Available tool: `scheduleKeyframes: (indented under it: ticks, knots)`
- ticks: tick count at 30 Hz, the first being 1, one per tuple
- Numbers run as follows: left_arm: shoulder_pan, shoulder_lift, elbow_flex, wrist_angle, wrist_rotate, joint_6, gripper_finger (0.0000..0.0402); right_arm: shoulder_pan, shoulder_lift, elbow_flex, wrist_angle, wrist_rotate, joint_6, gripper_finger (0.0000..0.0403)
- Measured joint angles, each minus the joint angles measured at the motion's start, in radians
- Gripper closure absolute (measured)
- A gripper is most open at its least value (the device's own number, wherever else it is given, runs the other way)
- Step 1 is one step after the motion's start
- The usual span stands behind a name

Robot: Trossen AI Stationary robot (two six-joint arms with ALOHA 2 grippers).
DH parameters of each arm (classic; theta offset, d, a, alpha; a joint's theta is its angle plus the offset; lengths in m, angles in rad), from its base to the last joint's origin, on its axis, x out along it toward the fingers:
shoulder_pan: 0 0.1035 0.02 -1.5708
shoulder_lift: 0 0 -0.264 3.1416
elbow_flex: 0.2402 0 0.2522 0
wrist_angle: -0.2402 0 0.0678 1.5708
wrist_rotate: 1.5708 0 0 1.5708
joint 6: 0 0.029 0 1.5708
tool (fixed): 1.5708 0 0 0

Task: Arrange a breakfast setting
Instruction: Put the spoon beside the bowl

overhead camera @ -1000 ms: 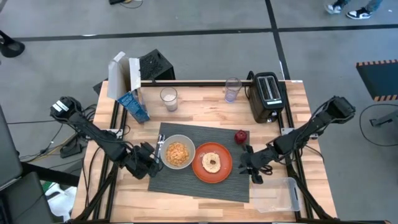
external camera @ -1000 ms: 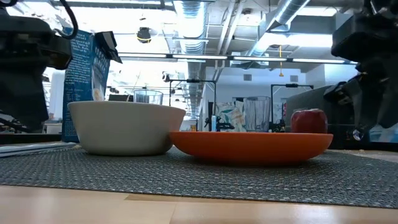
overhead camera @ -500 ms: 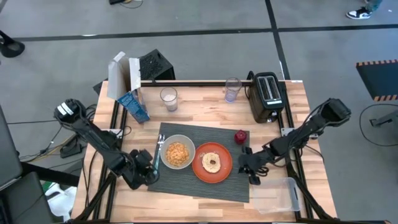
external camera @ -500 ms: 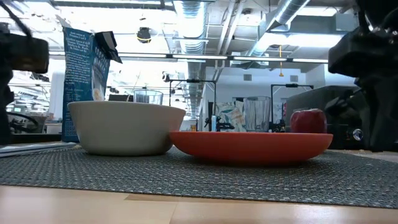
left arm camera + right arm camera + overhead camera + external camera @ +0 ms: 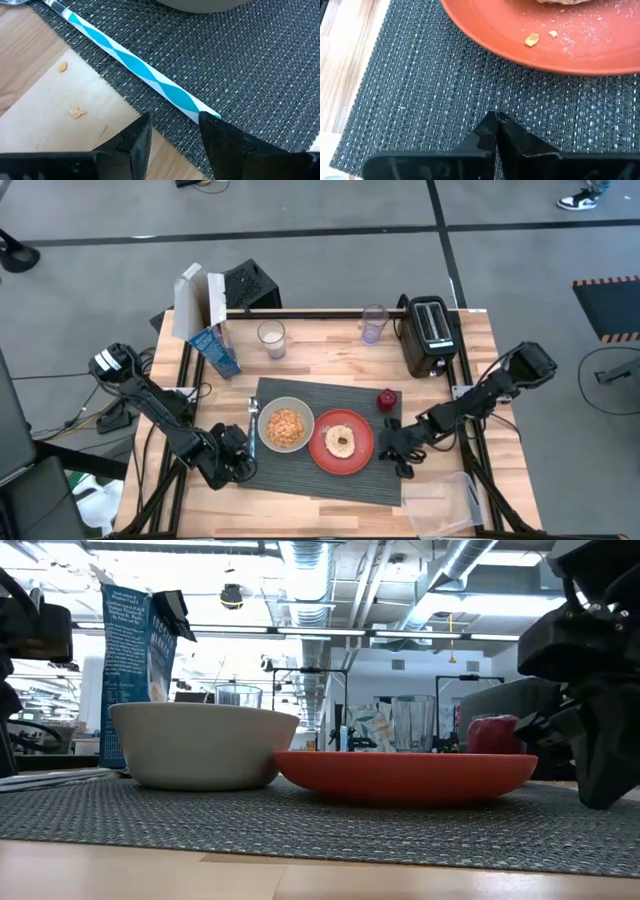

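A dark grey ribbed placemat (image 5: 300,472) lies mid-table. On it stand a pale bowl (image 5: 286,427) of cereal, an orange plate (image 5: 342,442) with a bagel, and a small red item (image 5: 387,399). A spoon (image 5: 251,428) with a blue-and-white handle (image 5: 145,75) lies along the mat's left edge, beside the bowl. My left gripper (image 5: 172,132) is open low over the mat's near-left corner, at the handle's end. My right gripper (image 5: 496,120) is shut at the mat's right side, just off the plate's rim. My left gripper has one fingertip (image 5: 207,122) standing in front of the spoon handle's end (image 5: 216,116); I cannot tell whether it touches. My right gripper meets the placemat's surface (image 5: 470,107) with its shut fingertips, between the plate and the mat's right edge. It slants down from the table's right. The mat lies flat.
A black toaster (image 5: 430,335) stands at the far right, with two clear glasses (image 5: 271,338) (image 5: 373,323) along the far side. Cartons (image 5: 205,320) are at the far left. A clear plastic container (image 5: 448,492) sits at the near right corner.
My left gripper has gone down and toward the table's near edge, along the spoon's handle. The spoon's head end has swung slightly left, so it lies straighter beside the bowl. My right gripper has sunk onto the placemat and shut.
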Motion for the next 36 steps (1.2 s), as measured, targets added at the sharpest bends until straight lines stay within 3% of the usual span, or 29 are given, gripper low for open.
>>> scheduleKeyframes:
  ticks: [16,28,36]
  knots:
    - [-0.001,-0.005,-0.001,0.006,-0.004,-0.004,0.0248,-0.098,-0.076,-0.003,-0.12,0.017,-0.075,0.0365]
    - [0.002,-0.161,-0.006,-0.032,-0.003,0.036,0.0248,-0.097,-0.214,-0.006,-0.141,0.014,-0.078,0.0368]
    - [0.049,-0.182,-0.004,-0.295,-0.096,-0.08,0.0248,-0.097,-0.264,-0.004,-0.134,0.019,-0.101,0.0371]
